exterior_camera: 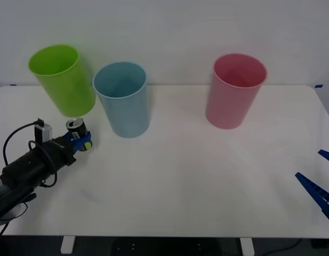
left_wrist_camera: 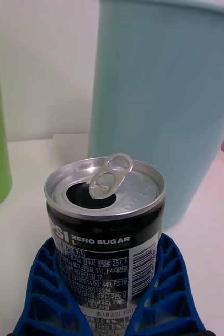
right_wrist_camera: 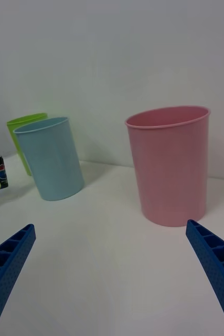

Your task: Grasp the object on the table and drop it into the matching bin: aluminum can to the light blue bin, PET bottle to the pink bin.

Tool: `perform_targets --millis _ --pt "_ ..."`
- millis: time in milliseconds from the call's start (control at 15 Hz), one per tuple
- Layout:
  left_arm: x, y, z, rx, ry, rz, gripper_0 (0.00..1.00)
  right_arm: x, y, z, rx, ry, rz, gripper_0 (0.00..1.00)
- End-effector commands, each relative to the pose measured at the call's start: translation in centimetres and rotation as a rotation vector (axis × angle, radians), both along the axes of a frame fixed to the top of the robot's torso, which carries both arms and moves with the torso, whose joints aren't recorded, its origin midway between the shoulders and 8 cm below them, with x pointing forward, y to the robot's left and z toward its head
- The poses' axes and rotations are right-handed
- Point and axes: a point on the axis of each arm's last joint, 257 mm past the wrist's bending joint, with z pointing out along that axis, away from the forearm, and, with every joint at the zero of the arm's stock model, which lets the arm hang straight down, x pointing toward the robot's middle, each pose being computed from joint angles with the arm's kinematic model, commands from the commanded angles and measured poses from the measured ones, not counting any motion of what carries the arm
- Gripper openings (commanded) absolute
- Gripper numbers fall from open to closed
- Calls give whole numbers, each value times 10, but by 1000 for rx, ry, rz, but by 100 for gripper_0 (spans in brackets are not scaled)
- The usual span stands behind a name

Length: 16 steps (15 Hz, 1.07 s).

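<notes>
At the left of the front view, the aluminum can [exterior_camera: 77,127] is held upright between the blue fingers of the left gripper [exterior_camera: 80,141], which are closed against its sides, just in front of the lime green bin [exterior_camera: 63,80] and beside the light blue bin [exterior_camera: 122,98]. Its pull tab [left_wrist_camera: 110,175] is seen raised over the opened top. The can is held above the white worktop [exterior_camera: 180,181]. The pink bin [exterior_camera: 235,90] stands well apart, right of centre. At the lower right edge, the right gripper [exterior_camera: 323,178] is seen spread wide and empty.
</notes>
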Motion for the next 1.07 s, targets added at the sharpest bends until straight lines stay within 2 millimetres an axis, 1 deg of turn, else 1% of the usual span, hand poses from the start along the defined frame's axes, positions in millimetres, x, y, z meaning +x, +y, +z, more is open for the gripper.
perform_targets --millis 67,133,333,400,600,800,867,1067 --pt "-10 4 19 -18 -36 -2 0 0 0 0 0 0 0 100" --pt "-13 7 24 -23 -46 -1 0 0 0 0 0 0 0 100" --pt "-22 12 56 -82 -75 -3 0 0 0 0 0 0 0 100" --pt "-28 15 70 -104 -83 -6 0 0 0 0 0 0 0 100" --pt "-39 20 99 -121 -112 -18 0 0 0 0 0 0 0 100" --pt "-43 27 123 -108 -150 -27 0 0 0 0 0 0 0 100" --pt "-43 29 128 -102 -156 -28 0 0 0 0 0 0 0 100" --pt "-42 27 152 -131 -187 -42 0 0 0 0 0 0 0 100"
